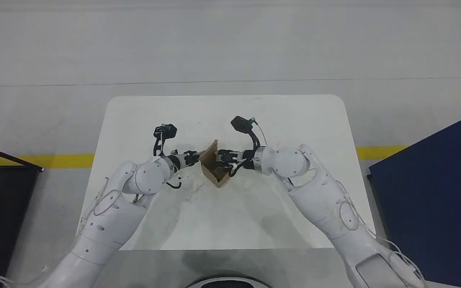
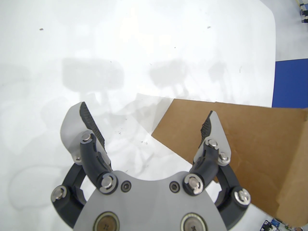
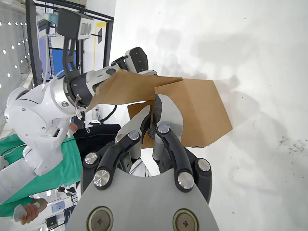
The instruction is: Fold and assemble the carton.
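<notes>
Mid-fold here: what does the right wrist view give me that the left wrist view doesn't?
Right wrist view: the right hand clamped on a wall of the carton, its raised flap, and the left arm behind that flap. Left wrist view: the left hand open and holding nothing, one finger in front of a carton panel. Both: brown carton on the white table.

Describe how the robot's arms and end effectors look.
The left arm and right arm have glossy white shells with black wrist sections. Each wrist carries a black camera on a curved black bracket, plus thin cables. The left end effector and right end effector share a grey base plate, black linkages with silver pins, and pale fingers with black ribbed pads.
</notes>
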Controlling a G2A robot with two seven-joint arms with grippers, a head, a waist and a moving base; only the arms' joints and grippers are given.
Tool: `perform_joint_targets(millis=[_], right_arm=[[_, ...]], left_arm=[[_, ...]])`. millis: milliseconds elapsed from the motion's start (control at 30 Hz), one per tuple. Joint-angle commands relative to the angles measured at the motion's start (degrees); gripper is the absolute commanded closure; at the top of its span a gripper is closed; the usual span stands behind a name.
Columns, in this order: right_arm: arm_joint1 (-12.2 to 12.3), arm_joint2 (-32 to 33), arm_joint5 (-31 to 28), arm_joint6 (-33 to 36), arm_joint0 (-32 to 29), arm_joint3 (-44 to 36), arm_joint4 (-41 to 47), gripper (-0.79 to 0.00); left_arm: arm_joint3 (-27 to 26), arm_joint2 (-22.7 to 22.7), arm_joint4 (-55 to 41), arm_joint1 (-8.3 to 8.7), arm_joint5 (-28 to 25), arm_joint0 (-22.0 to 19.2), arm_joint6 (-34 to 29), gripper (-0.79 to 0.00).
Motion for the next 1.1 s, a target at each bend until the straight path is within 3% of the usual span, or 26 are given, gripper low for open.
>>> perform_joint_targets(millis=[0, 633, 833, 1067], right_arm=[[-0.33, -0.94, -0.09, 0.35, 1.01, 1.61, 0.63, 0.0], [-2.08, -5.3, 3.39, -1.26, 5.27, 6.66, -0.15, 0.0], [-0.92, -2.23, 2.45, -3.66, 1.06, -1.76, -2.66, 0.0], [1.85, 6.01, -5.87, 0.51, -10.12, -15.17, -0.32, 0.0]], left_arm=[[0.0, 0.0, 0.0, 0.0, 0.0, 0.0, 0.0, -0.785], [0.0, 0.0, 0.0, 0.0, 0.0, 0.0, 0.0, -0.785], [0.0, 0.0, 0.0, 0.0, 0.0, 0.0, 0.0, -0.785], [0.0, 0.0, 0.0, 0.0, 0.0, 0.0, 0.0, -0.785]])
